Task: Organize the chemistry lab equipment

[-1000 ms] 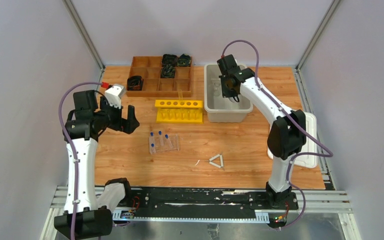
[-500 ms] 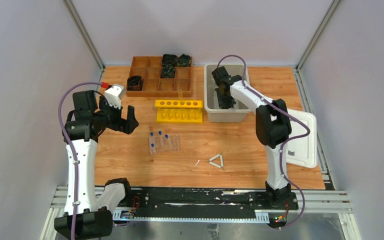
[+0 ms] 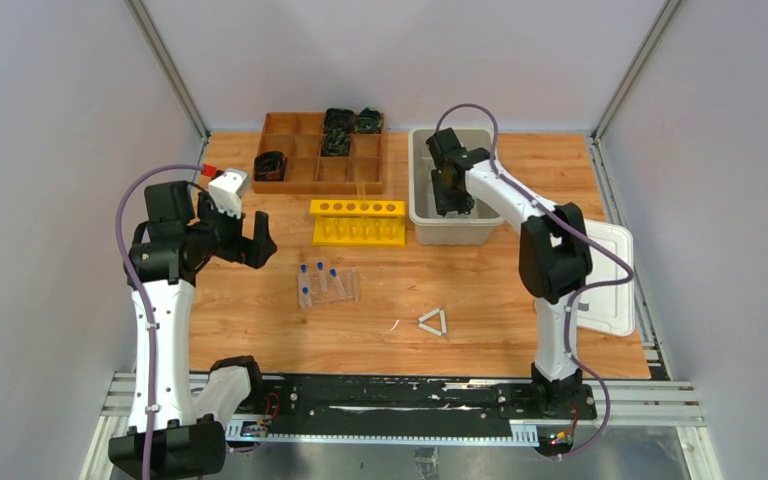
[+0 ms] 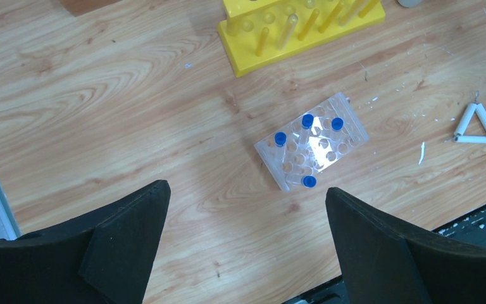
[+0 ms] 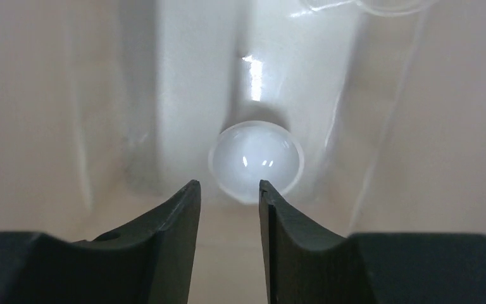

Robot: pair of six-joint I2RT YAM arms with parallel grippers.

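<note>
My right gripper [image 3: 452,200] reaches down inside the grey bin [image 3: 422,218]. Its jaws stand a little apart with nothing between them, open [image 5: 229,183]. Just beyond its tips a white round dish [image 5: 256,158] lies on the bin floor, and a clear glass rim [image 5: 389,5] shows at the top edge. My left gripper [image 3: 235,236] hovers wide open over the table's left side [image 4: 245,187]. Ahead of it lies a clear rack with blue-capped tubes [image 4: 310,149] [image 3: 327,284]. The white triangle [image 3: 433,322] [image 4: 476,125] lies on the wood nearer the front.
A yellow rack [image 3: 358,221] [image 4: 291,28] holding thin glass tubes stands left of the bin. The brown divided tray [image 3: 290,150] with black coils sits at the back. A white lid [image 3: 615,290] lies at the right edge, behind the right arm.
The right arm has folded in and dropped its gripper into the grey bin, and its jaws have parted. The left arm has not moved.
</note>
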